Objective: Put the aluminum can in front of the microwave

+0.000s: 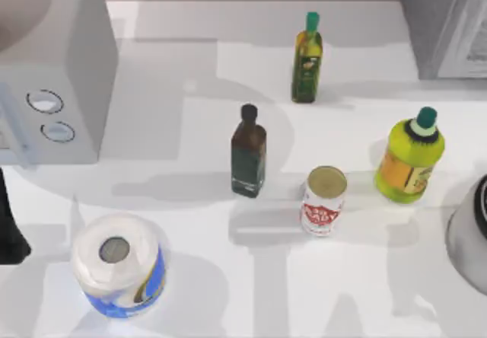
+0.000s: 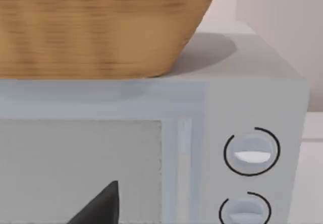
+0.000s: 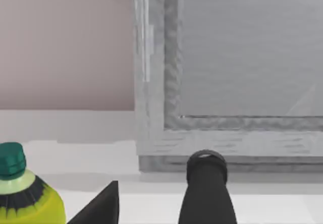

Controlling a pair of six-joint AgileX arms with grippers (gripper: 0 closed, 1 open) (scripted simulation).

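Note:
The aluminum can [image 1: 323,199], white with a red label and a dull gold top, stands upright right of the table's middle. The microwave [image 1: 53,71], light grey with two ringed dials, sits at the back left; in the left wrist view its dial face [image 2: 251,151] is close. My left gripper [image 1: 9,235] is parked at the left edge, just in front of the microwave and far from the can. My right gripper [image 1: 472,235] is parked at the right edge, right of the can. A dark part of each gripper shows low in its own wrist view.
A dark bottle [image 1: 248,151] stands just left of the can and a yellow-green bottle [image 1: 411,155] to its right. An olive-oil bottle [image 1: 307,58] is behind, a blue-white paper roll [image 1: 118,266] at front left. A darker grey appliance [image 1: 445,18] fills the back right. A wicker basket [image 2: 96,22] sits on the microwave.

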